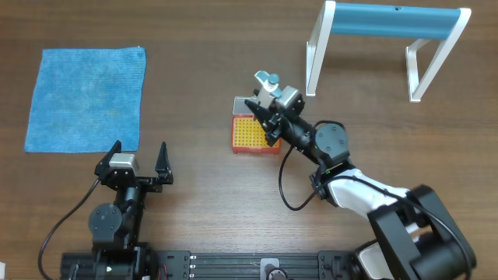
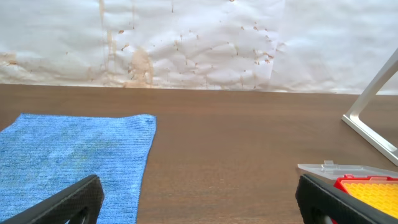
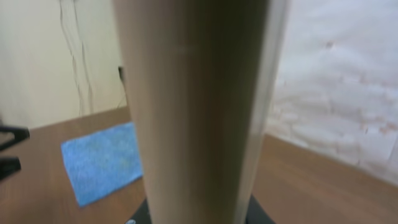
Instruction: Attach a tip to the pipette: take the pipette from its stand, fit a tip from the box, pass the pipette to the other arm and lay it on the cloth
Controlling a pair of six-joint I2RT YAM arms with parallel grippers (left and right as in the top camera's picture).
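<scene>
Your right gripper [image 1: 265,117] clasped the pipette [image 1: 270,85] at the tip box [image 1: 250,136]; you needed a plumb, straight press

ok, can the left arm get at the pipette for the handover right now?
Probably yes. The left gripper sits with jaws open, bare table between it and the pipette, which the right gripper holds by the tip box. Reach looks plausible, unproven.

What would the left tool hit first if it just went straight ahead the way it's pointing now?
Probably nothing solid: the left tool points across bare table. The right edge of the blue cloth lies ahead of one finger and might get brushed if the tool runs low; its height is unclear.
</scene>
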